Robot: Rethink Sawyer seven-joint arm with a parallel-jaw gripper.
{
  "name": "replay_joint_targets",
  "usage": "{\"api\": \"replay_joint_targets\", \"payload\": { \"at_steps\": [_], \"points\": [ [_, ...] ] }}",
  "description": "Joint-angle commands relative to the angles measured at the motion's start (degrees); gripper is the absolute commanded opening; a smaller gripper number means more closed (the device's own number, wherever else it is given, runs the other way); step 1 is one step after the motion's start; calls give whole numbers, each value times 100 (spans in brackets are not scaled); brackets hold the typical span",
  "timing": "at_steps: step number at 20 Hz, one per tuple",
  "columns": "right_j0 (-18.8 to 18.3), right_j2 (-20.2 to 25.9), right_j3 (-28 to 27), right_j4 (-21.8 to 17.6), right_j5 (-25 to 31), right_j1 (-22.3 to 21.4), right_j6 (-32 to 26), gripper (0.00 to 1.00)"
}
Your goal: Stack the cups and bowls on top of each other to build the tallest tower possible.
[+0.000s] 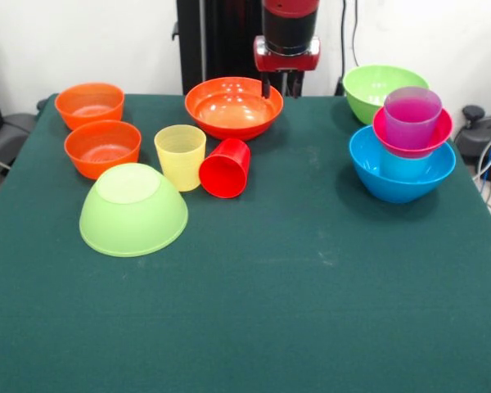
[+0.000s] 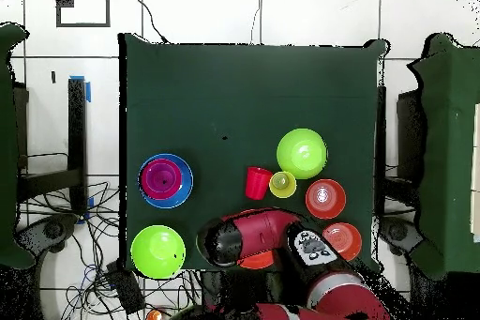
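Note:
My gripper [image 1: 282, 85] hangs open and empty over the right rim of the wide orange bowl [image 1: 229, 108]. At the right, a blue bowl [image 1: 397, 187] holds a light blue cup [image 1: 399, 164], with a magenta bowl [image 1: 393, 136] on it and a purple cup [image 1: 412, 116] in that. A yellow cup [image 1: 180, 155] stands upright beside a red cup [image 1: 226, 168] that lies on its side. One lime green bowl [image 1: 133, 210] lies upside down at the front left. The other lime green bowl [image 1: 375, 88] stands upright at the back right. Two small orange bowls [image 1: 89, 104] [image 1: 102, 147] sit at the left.
In the overhead view the red arm [image 2: 253, 236] covers most of the wide orange bowl [image 2: 255, 261]. The stack [image 2: 165, 180] and the upright green bowl [image 2: 157, 250] are on the left there. Cables lie on the floor round the pedestal.

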Motion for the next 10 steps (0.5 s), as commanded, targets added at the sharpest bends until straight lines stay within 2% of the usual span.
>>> {"api": "replay_joint_targets", "payload": {
  "at_steps": [1,10],
  "points": [
    [443,-210,-597,-425,-472,911,435,100],
    [590,-420,-864,-434,-737,1273,431,100]
  ]
}}
